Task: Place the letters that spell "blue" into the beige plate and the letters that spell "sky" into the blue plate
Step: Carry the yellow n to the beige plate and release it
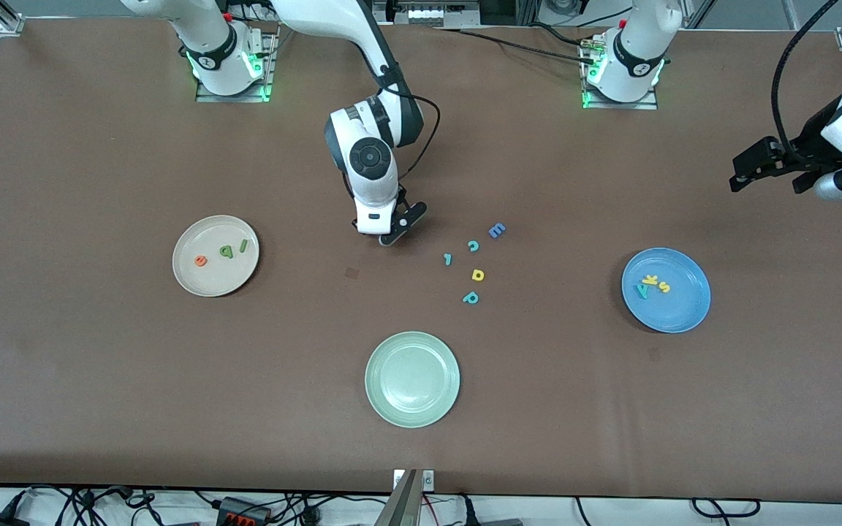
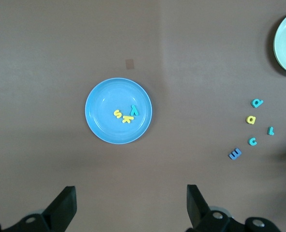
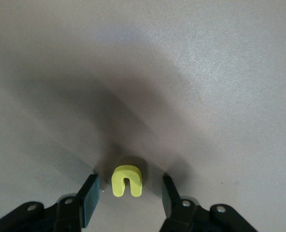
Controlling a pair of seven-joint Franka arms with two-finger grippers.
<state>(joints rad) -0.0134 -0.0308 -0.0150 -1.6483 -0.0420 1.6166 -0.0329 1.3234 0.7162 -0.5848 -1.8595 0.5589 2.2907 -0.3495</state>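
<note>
Between our right hand (image 3: 128,195)'s fingers, low on the table, lies the yellow u (image 3: 127,181); the fingers stand apart, not touching it; the beige plate (image 1: 186,276) waits toward the right arm's end holding e, b and l; our left hand (image 2: 130,205) hangs open above the blue plate (image 2: 97,121); an off-centre squeeze could flick so small a foam letter away

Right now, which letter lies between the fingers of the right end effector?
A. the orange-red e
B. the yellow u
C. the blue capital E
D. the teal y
B: the right wrist view shows the yellow u on the table between the open fingers of the right end effector, not yet gripped.
</note>
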